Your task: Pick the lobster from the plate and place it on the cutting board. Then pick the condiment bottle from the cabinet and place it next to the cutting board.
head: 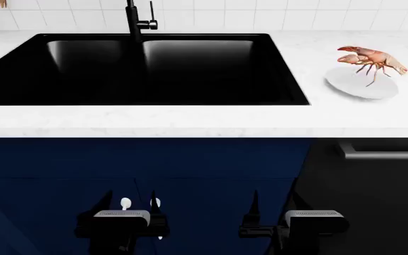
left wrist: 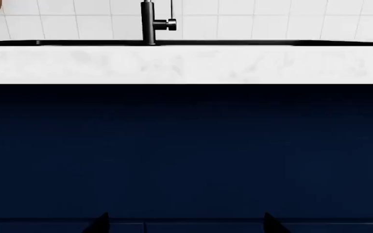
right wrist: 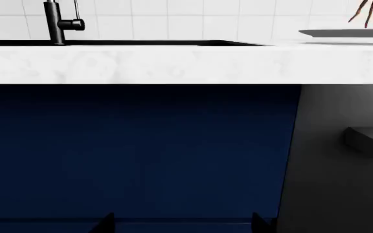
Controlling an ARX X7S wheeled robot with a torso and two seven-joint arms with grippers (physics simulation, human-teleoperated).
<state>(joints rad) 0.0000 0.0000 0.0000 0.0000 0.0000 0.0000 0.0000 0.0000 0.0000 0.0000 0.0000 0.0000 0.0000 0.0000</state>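
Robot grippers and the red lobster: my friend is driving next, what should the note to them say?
Left gripper and right gripper: both open, empty, low in front of the navy cabinet doors.
Small orange-red lobster sits on the round white plate, on the white marble counter right of the black sink.
Cutting board and condiment bottle: not in view.
Done: nothing. Left: both moves.

Lobster [head: 371, 59] on plate [head: 353, 87] — right of sink [head: 19, 90], behind counter edge.
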